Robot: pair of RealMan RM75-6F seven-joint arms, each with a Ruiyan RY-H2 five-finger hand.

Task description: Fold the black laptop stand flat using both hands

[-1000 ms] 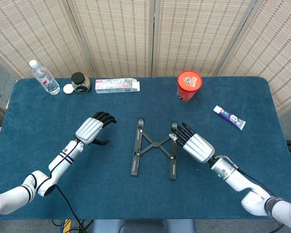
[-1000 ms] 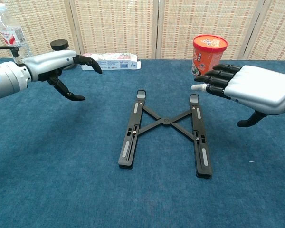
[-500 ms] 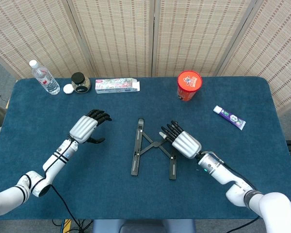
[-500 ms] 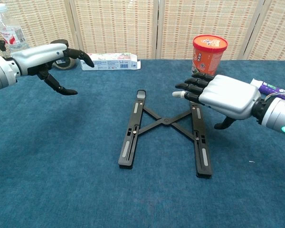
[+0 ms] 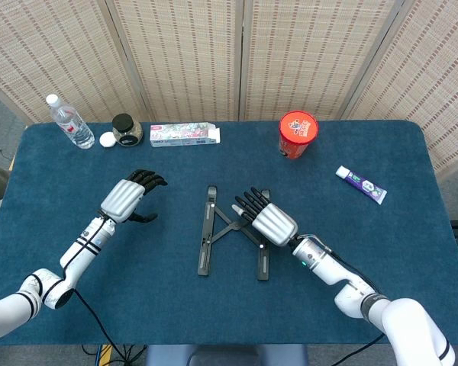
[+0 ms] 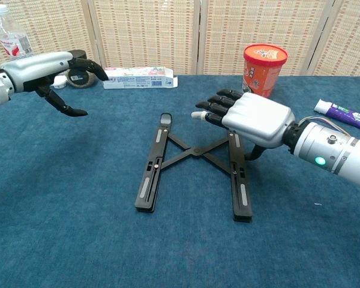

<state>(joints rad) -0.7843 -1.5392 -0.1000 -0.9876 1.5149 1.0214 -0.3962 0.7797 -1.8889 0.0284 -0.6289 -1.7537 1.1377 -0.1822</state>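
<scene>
Over laptop stand [image 6: 192, 167], right hand [image 6: 249, 117] spread, empty, chest cam shows thumb by rail, left hand [image 5: 126, 200] open.

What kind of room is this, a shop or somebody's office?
Probably a staged test area rather than either: a table under blue cloth, woven folding screens closing it off behind, and unrelated props such as a water bottle and a toothpaste tube.

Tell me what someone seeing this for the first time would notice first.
Most striking is the silver right hand hovering over the right rail of the black laptop stand, an X-braced frame lying mid-table on the blue cloth. The left hand hangs off to the left, fingers curled, holding nothing. A bright red cup stands out at the back.
</scene>
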